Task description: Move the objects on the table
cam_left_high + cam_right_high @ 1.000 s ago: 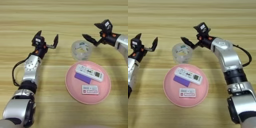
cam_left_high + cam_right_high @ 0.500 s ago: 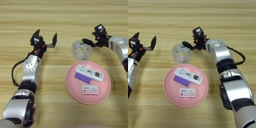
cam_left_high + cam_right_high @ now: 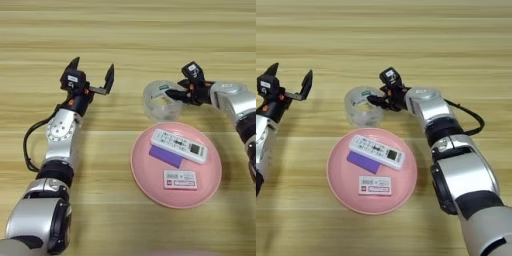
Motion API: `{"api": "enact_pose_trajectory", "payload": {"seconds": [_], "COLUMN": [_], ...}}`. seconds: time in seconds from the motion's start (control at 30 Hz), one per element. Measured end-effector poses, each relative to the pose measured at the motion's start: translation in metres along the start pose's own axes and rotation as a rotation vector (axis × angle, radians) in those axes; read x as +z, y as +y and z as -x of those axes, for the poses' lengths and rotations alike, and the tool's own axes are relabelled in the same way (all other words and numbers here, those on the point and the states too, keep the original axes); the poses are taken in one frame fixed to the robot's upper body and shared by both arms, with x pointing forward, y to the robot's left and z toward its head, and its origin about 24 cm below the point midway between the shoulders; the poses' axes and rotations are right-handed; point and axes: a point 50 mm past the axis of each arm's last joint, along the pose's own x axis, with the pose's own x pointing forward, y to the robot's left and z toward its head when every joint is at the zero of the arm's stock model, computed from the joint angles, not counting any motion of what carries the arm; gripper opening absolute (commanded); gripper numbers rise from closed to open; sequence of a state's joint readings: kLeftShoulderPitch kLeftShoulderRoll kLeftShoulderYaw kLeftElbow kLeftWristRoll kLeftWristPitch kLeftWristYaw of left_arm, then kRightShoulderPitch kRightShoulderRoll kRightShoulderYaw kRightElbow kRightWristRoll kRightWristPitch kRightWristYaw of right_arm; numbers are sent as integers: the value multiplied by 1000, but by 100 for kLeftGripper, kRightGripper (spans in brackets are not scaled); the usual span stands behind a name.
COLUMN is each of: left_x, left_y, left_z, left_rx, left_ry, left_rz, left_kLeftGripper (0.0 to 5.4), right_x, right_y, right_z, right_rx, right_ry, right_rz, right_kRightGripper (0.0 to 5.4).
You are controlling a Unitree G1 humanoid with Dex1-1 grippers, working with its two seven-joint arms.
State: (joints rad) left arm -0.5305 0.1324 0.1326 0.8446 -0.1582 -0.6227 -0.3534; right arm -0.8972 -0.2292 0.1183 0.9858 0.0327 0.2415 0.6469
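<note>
At centre frame, the right gripper (image 3: 376,101) was closing its fingers on the tape roll's (image 3: 362,105) right wall, just above the pink plate (image 3: 338,172). A thin-rim hold could slip. At left, the left gripper (image 3: 90,78) hovered, fingers apart.

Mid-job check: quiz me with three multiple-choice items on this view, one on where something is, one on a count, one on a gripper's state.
1. Where is the clear tape roll?
A. on the pink plate
B. on the table just beyond the plate
C. in the left gripper

2. How many things lie on the pink plate?
A. one
B. two
C. three

3. How is the left gripper?
A. open, holding nothing
B. shut on the remote
C. shut on the tape roll

Answers: 1 B, the roll stands on the wood past the plate's far rim, with the right gripper at it. 2 C, the white remote, purple rectangle and labelled white block. 3 A, its fingers are spread over bare table.
</note>
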Motion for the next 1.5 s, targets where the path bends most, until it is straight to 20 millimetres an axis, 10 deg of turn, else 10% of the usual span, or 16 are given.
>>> {"api": "enact_pose_trajectory", "payload": {"seconds": [0.3, 1.5], "left_x": [2, 3], "left_y": [0, 1], "left_z": [-1, -1], "left_rx": [-3, 5], "left_ry": [-8, -18], "left_rz": [-2, -1], "left_kLeftGripper": [540, 540], "right_x": [-2, 28], "right_y": [-3, 0], "right_z": [-3, 1], "right_rx": [-33, 19], "right_ry": [23, -113], "right_rz": [21, 76], "right_kRightGripper": [151, 116]}}
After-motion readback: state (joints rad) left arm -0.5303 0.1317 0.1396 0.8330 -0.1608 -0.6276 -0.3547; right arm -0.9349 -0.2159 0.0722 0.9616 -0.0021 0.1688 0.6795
